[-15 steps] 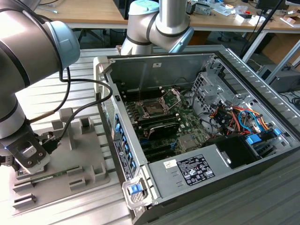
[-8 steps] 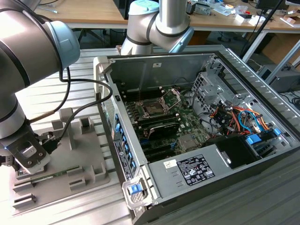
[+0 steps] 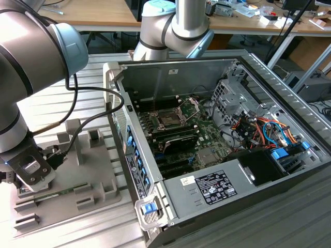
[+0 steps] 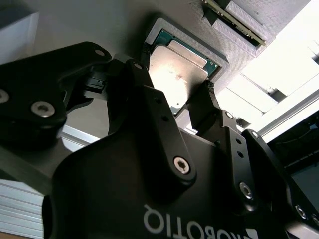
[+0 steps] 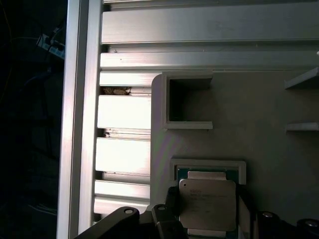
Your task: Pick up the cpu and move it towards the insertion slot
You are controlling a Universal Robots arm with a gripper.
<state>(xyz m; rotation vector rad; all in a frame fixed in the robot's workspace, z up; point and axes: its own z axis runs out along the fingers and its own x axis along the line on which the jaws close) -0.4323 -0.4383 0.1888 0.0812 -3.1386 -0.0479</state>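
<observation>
The cpu (image 4: 177, 67) is a small square chip with a pale silver top, lying just over the square recess of the grey tray (image 4: 99, 20). In both wrist views my black gripper (image 4: 174, 82) has one finger against each of two opposite edges of the chip, shut on it. The first wrist view shows the cpu (image 5: 207, 201) slightly offset from the recess rim (image 5: 208, 163). In the exterior view the gripper (image 3: 28, 173) hangs over the tray (image 3: 98, 181) at that view's left. The insertion slot (image 3: 168, 119) sits on the green motherboard inside the open computer case, its metal plate raised.
A long green memory stick (image 3: 51, 195) lies in the tray beside the recess. The case wall (image 3: 126, 150) stands between tray and motherboard. Cables and drive bays (image 3: 258, 134) crowd the case's right in the exterior view. Slotted aluminium table rails (image 5: 124, 114) run beside the tray.
</observation>
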